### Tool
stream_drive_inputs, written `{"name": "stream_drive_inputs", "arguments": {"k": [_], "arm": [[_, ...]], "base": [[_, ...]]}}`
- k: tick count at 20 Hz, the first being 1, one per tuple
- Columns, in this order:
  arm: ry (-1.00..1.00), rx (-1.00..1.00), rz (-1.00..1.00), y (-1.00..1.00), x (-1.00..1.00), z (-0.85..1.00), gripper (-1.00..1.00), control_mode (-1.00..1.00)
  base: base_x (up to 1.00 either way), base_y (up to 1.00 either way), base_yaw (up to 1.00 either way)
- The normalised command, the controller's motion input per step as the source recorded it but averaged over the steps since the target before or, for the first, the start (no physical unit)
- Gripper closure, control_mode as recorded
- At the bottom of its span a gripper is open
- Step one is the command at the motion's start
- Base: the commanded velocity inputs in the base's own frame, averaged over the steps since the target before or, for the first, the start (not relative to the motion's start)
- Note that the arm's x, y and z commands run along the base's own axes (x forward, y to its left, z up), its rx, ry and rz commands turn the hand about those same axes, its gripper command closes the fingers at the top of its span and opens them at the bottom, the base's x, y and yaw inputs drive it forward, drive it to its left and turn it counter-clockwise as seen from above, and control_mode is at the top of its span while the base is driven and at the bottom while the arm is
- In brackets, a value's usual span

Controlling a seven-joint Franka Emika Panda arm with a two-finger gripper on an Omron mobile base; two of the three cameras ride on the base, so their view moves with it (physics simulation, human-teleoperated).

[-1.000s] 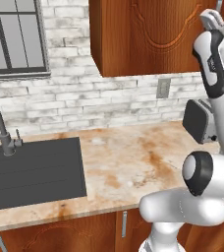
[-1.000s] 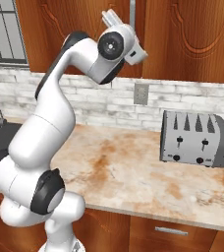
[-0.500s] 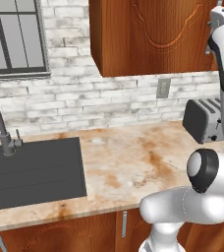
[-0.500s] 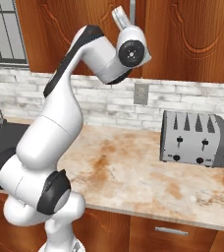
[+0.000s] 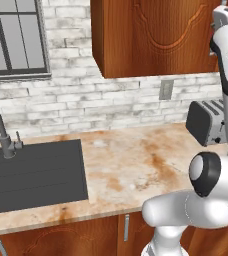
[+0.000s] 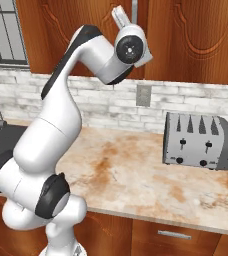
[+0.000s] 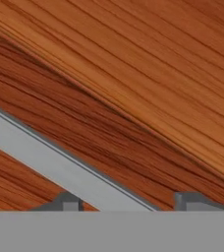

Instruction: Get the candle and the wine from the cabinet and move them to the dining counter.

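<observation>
The cabinet hangs above the counter with its carved doors closed, so the candle and the wine are hidden. My arm reaches up to it, and the hand sits right by the silver bar handle. In the hand view the wood door is very near. The handle runs slantwise down into the gap of my gripper. Its fingertips stand well apart, wider than the bar, and are open. The dining counter is out of view.
Below lies a stained stone counter with a black sink and faucet at the left. A silver toaster stands against the brick wall at the right. A window is at the upper left.
The upper arm and hand have swung up and to the right, bringing the hand against the cabinet door at the handle. The base and the things on the counter have not moved.
</observation>
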Motion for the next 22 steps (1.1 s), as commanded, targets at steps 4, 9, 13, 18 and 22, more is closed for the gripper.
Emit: {"name": "stream_drive_inputs", "arguments": {"k": [4, 9, 13, 18, 22], "arm": [[-0.01, 0.00, -0.03, 0.58, 0.00, -0.11, 1.00, -1.00], [-0.01, 0.01, -0.02, 0.65, -0.05, -0.08, 1.00, -1.00], [0.00, 0.02, 0.00, 0.72, -0.25, -0.01, 1.00, -1.00], [0.00, 0.01, 0.00, 0.72, -0.40, 0.00, 1.00, -1.00], [0.00, 0.00, 0.00, 0.72, -0.48, 0.00, 1.00, -1.00]], "base": [[0.00, 0.00, 0.00], [0.00, 0.00, 0.00], [0.00, 0.00, 0.00], [0.00, 0.00, 0.00], [0.00, 0.00, 0.00]]}}
